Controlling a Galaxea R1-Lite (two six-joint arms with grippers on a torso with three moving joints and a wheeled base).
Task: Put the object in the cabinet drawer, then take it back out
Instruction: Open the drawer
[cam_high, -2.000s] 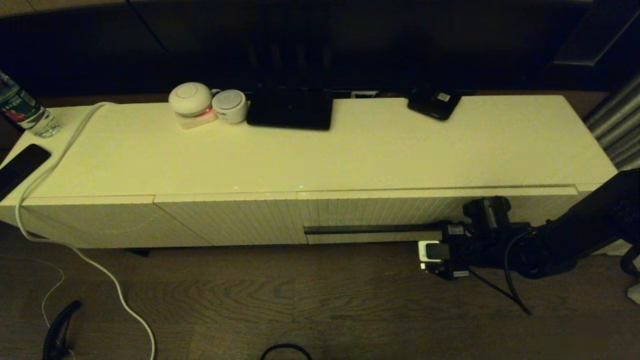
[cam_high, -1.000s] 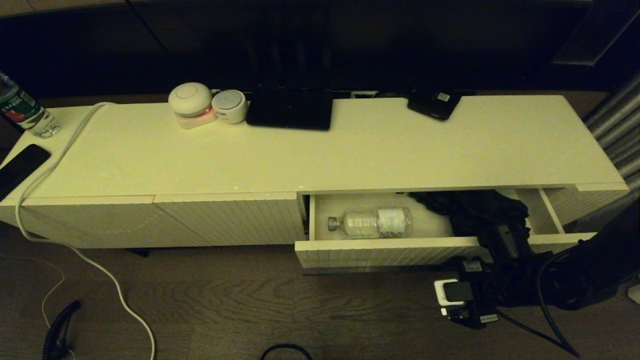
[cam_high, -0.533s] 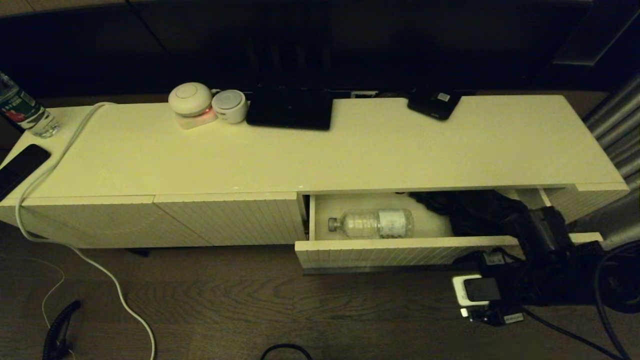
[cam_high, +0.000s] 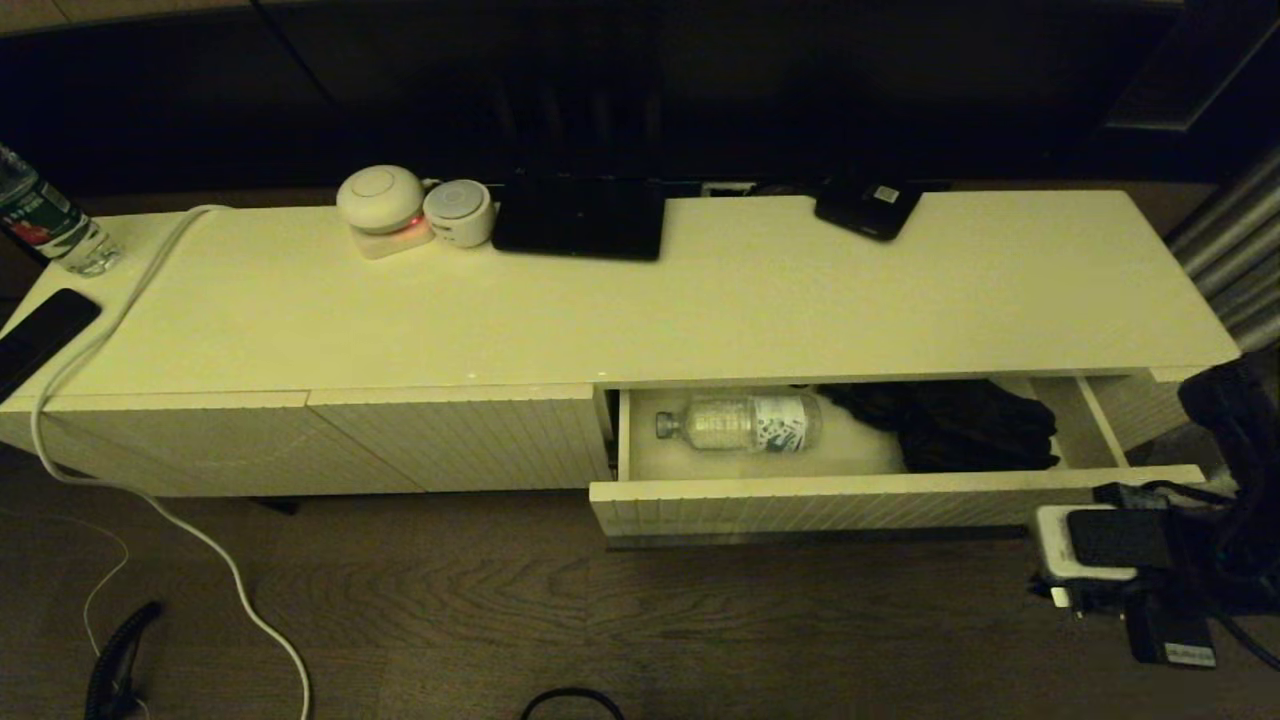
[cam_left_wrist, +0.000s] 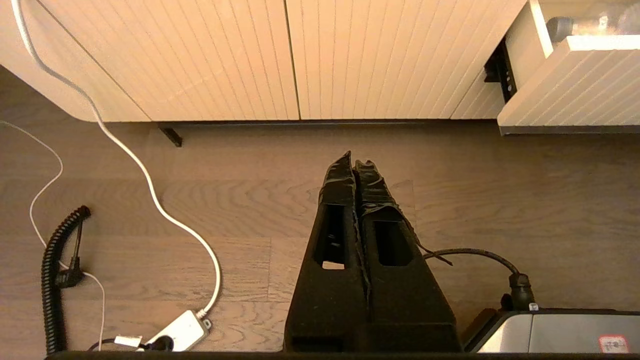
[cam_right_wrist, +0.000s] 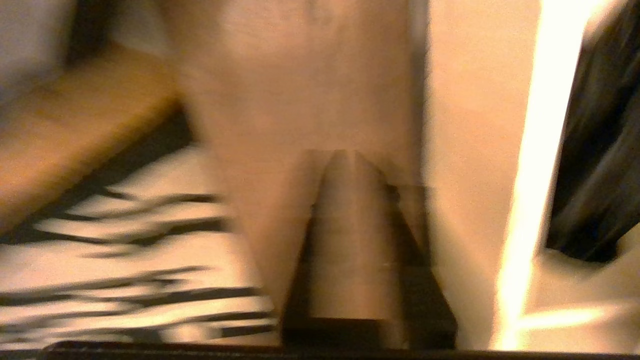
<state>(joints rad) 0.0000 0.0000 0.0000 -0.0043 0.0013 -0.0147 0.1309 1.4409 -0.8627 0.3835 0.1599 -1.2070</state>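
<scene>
Ribbed cream cabinet drawer open | clear plastic bottle inside | left gripper fingers pressed together

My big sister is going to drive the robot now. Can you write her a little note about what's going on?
Left hand: shut, empty, parked low over the wooden floor in front of the ribbed cabinet panels.
Right hand: off the right end of the drawer; whether open or shut cannot be told.
The wide cream-white ribbed cabinet drawer stands pulled open.
Inside lie a clear plastic bottle on its side, toward the left, and a crumpled black cloth to its right.
Done: the drawer is open, the bottle is in it.
Left: probably push the drawer shut with the right hand.
</scene>
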